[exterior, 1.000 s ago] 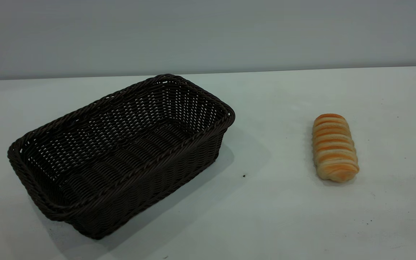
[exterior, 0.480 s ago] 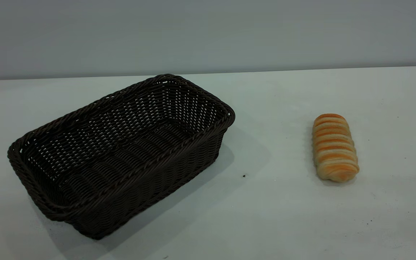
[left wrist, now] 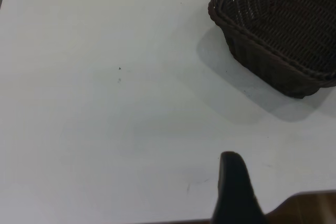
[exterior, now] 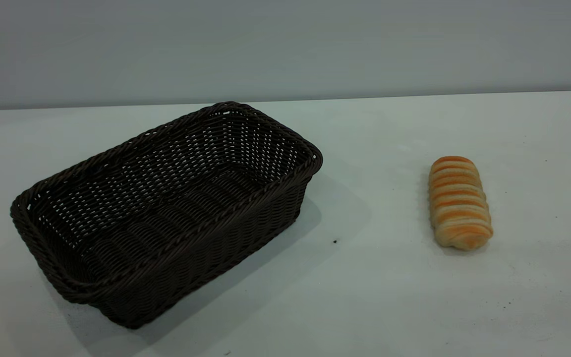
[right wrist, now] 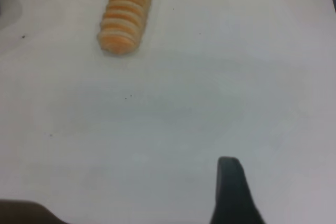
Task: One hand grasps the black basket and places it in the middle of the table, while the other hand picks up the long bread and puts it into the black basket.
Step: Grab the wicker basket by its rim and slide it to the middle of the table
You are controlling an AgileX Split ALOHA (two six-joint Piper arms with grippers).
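The black basket (exterior: 166, 208) stands empty on the left part of the white table (exterior: 374, 297), set at an angle; one corner of it shows in the left wrist view (left wrist: 278, 30). The long bread (exterior: 459, 202), striped orange and cream, lies on the right part of the table, well apart from the basket, and also shows in the right wrist view (right wrist: 125, 13). Neither arm shows in the exterior view. My left gripper (left wrist: 232, 187) hangs over bare table far from the basket. My right gripper (right wrist: 231, 190) hangs over bare table far from the bread.
A plain grey wall (exterior: 285, 44) runs behind the table's far edge. A tiny dark speck (exterior: 335, 241) lies between basket and bread. A brown edge strip (left wrist: 310, 208) shows by the left gripper.
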